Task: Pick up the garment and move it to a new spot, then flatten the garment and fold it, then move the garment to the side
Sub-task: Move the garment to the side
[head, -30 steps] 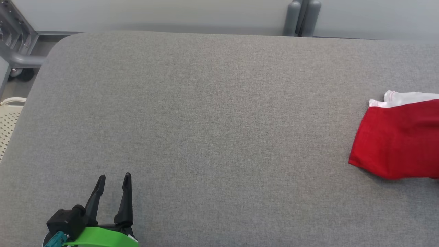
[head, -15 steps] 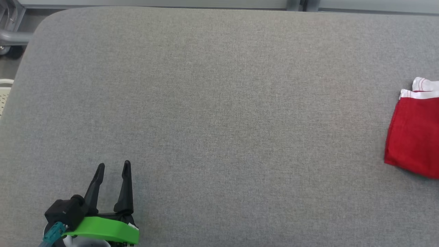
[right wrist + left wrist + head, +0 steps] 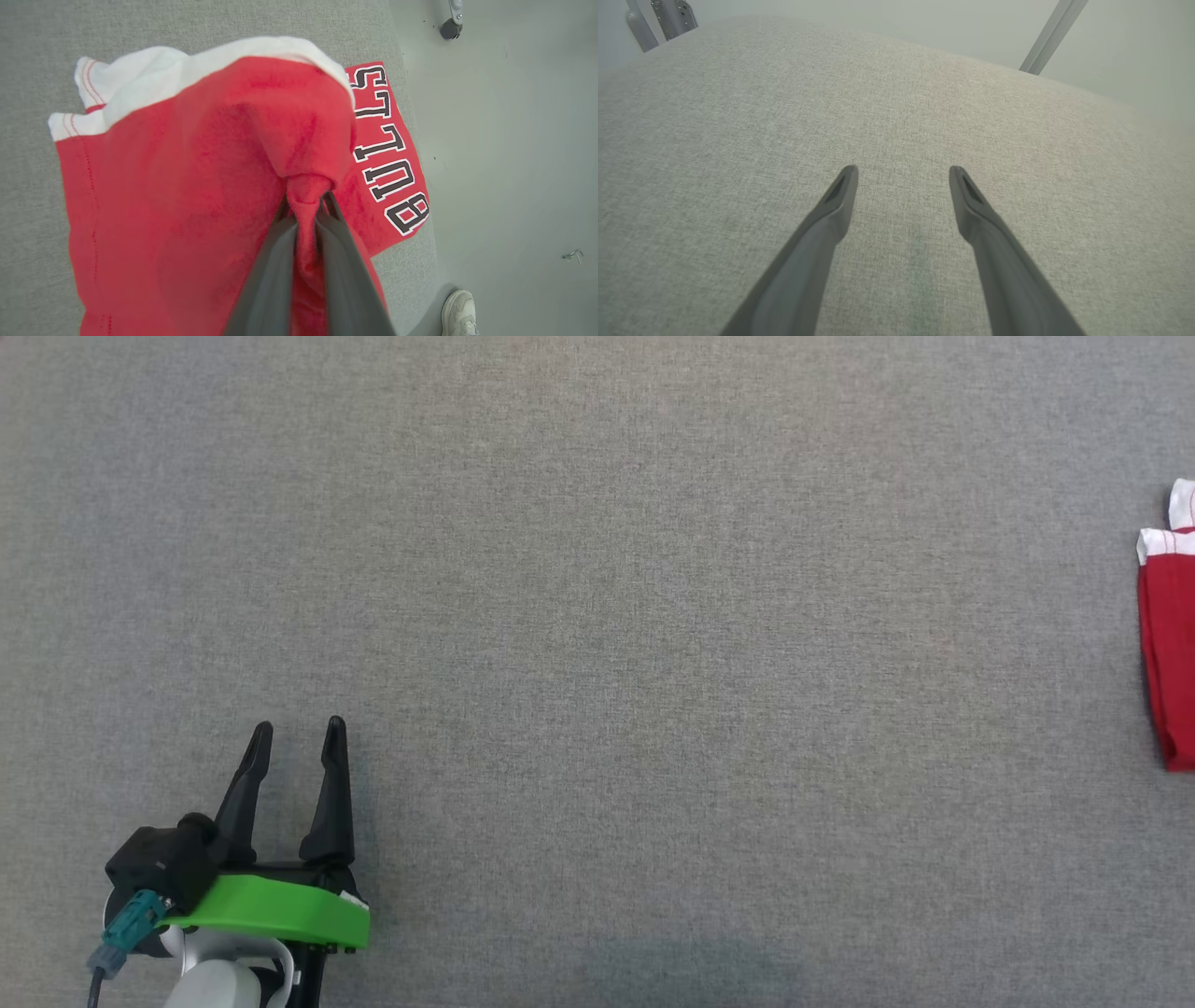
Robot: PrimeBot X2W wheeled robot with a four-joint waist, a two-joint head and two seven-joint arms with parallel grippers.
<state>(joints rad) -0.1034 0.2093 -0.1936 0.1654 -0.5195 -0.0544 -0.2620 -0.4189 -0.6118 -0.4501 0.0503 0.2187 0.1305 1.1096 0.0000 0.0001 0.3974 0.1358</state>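
A red garment (image 3: 187, 177) with white trim and black lettering lies on the grey padded table (image 3: 187, 18), near its edge. My right gripper (image 3: 306, 200) is shut on a bunched fold of the red cloth, lifting it into a ridge. In the head view a strip of the garment (image 3: 1172, 644) shows at the far right edge. My left gripper (image 3: 297, 733) rests open over bare table at the lower left, its fingers (image 3: 836, 200) apart with nothing between them, far from the garment.
The grey table (image 3: 597, 616) spreads wide between the left gripper and the garment. In the right wrist view the table edge drops to a pale floor (image 3: 514, 140), where a person's white shoe (image 3: 460, 312) stands and a caster (image 3: 451, 28) shows.
The head camera has tilted down, so the table's far edge left the picture, and my right gripper has carried the garment to the right. The left gripper stays open.
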